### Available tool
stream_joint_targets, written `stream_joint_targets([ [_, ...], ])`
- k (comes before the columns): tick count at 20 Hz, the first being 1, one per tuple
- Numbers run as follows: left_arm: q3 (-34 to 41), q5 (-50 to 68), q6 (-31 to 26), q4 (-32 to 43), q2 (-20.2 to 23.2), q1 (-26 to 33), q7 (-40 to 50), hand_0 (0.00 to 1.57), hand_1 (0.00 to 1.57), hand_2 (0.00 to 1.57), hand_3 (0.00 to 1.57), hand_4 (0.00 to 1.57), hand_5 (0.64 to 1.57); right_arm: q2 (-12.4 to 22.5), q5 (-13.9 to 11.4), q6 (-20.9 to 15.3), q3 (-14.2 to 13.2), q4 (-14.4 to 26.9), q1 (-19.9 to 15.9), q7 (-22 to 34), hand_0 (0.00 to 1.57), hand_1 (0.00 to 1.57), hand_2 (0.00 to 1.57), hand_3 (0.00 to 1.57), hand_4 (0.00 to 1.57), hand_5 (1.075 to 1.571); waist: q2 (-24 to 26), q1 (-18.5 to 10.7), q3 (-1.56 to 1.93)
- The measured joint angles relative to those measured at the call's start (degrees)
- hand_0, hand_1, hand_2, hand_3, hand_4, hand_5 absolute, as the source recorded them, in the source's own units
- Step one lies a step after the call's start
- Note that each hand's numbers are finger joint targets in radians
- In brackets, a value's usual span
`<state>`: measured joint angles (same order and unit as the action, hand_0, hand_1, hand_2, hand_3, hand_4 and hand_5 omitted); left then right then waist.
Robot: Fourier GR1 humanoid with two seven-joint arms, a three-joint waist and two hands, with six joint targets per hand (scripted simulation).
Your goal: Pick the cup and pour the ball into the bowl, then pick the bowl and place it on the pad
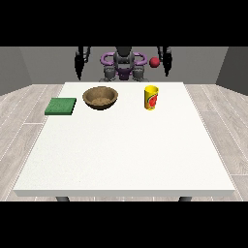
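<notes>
The yellow cup (151,98) stands upright near the far edge of the bench (126,155), the wooden bowl (100,97) beside it, the green pad (61,106) at the far corner. A red ball (154,62) shows in the air beyond the far edge. For both hands (78,65) (167,64), I cannot tell the fingers' state.

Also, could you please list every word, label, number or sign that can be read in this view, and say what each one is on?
No text can be read anywhere in this view.
Yellow cup: a red mark with a touch of green on its side; any lettering there is too small to read.
Wooden bowl: no markings.
Green pad: no markings.
Red ball: no markings.
White table: no markings.
</notes>
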<state>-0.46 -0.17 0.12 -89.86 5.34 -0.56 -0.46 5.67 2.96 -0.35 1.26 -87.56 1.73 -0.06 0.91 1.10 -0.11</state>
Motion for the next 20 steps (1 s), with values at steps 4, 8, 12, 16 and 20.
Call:
stream_joint_targets([
  [4, 0.20, 0.15, -0.20, -2.72, 1.08, -0.41, 2.23, 0.00, 0.00, 0.00, 0.00, 0.00, 1.524, 1.31, 0.08, 0.06, -0.42, -2.70, -0.27, 2.03, 0.00, 0.00, 0.00, 0.00, 0.00, 1.568, 7.00, 0.08, 0.02],
  [8, -1.11, 4.03, -1.25, -6.01, -0.93, 2.91, 2.66, 0.00, 0.00, 0.00, 0.00, 0.00, 1.530, 0.81, 2.02, -0.18, -1.98, -3.77, 1.48, 1.74, 0.00, 0.00, 0.00, 0.00, 0.00, 1.568, 13.30, -1.57, 0.05],
  [12, -7.28, 7.97, 0.27, -11.77, -3.65, 7.69, 2.92, 0.00, 0.00, 0.00, 0.00, 0.00, 1.511, 1.11, 3.54, -0.30, -4.47, -4.53, 2.40, 0.18, 0.00, 0.00, 0.00, 0.00, 0.00, 1.567, 15.19, -3.73, 0.10],
  [16, -9.58, 6.24, 1.16, -15.26, -4.52, 10.31, -0.63, 0.00, 0.00, 0.00, 0.00, 0.00, 1.467, 1.45, 4.85, 0.27, -5.99, -6.81, 0.88, -0.27, 0.00, 0.00, 0.00, 0.00, 0.00, 1.564, 10.82, -3.67, 0.11],
  [20, -7.26, 5.37, 0.98, -15.16, -3.29, 6.00, -1.98, 0.00, 0.00, 0.00, 0.00, 0.00, 1.384, 0.30, 4.27, 0.57, -5.38, -5.58, -1.45, -3.71, 0.00, 0.00, 0.00, 0.00, 0.00, 1.562, 5.24, -3.10, 0.10],
])
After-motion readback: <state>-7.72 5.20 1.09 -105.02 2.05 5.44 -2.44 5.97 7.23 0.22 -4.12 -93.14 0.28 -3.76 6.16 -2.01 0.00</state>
